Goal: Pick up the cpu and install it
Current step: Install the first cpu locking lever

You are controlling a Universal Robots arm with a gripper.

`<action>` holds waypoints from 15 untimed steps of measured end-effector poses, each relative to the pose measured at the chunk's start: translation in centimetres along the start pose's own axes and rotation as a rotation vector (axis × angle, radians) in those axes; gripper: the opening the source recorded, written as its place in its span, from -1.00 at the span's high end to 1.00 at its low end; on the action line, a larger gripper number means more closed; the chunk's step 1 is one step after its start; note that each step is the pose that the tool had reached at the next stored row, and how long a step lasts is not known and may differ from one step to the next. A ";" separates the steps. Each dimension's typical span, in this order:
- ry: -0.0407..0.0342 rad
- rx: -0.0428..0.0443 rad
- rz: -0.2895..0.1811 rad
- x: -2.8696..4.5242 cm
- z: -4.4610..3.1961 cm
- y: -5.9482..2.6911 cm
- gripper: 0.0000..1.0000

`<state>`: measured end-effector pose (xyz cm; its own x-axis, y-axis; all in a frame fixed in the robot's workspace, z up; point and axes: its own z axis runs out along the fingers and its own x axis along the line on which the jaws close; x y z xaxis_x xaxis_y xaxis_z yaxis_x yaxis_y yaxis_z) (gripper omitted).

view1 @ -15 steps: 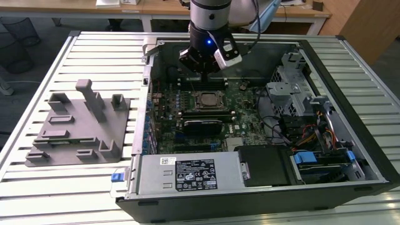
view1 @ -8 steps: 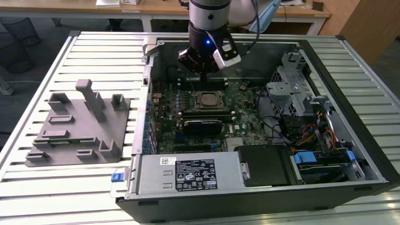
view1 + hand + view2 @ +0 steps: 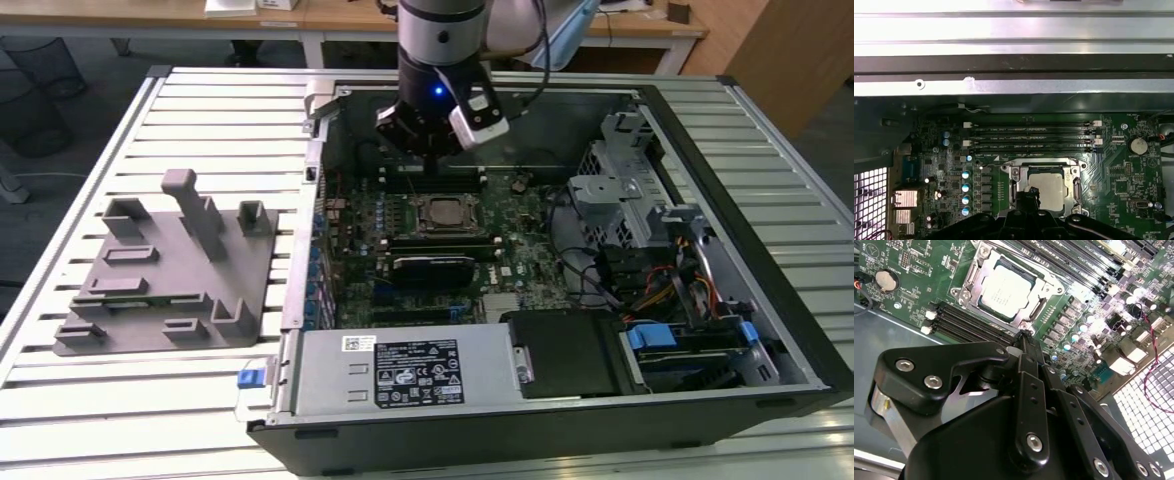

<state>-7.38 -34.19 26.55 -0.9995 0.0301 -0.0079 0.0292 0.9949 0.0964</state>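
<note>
The cpu (image 3: 441, 212) lies flat in the motherboard socket inside the open computer case, its silver top facing up within the metal socket frame. It appears in both wrist views, cpu (image 3: 1005, 291) and cpu (image 3: 1048, 191). My gripper (image 3: 424, 156) hangs above the board, just behind the socket toward the case's far wall, apart from the chip. In the second wrist view the gripper (image 3: 1025, 337) has its black fingers drawn together to one tip with nothing between them. The first wrist view shows the gripper (image 3: 1031, 193) at the near edge of the socket.
A grey plastic tray (image 3: 174, 270) with upright posts stands on the slatted table at the exterior view's left. Inside the case are memory slots (image 3: 1034, 137), a power supply (image 3: 400, 370), a black cover (image 3: 567, 350) and a drive cage (image 3: 627, 190) with cables.
</note>
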 end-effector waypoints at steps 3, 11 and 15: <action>-0.0001 -0.0001 0.000 0.18 0.05 -0.02 0.79; 0.0000 0.0000 0.000 0.68 0.10 -0.04 0.79; 0.0000 0.0000 0.000 1.09 0.14 -0.06 0.79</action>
<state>-8.47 -34.20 26.40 -0.9995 0.0301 -0.0079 0.0292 0.9949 0.0964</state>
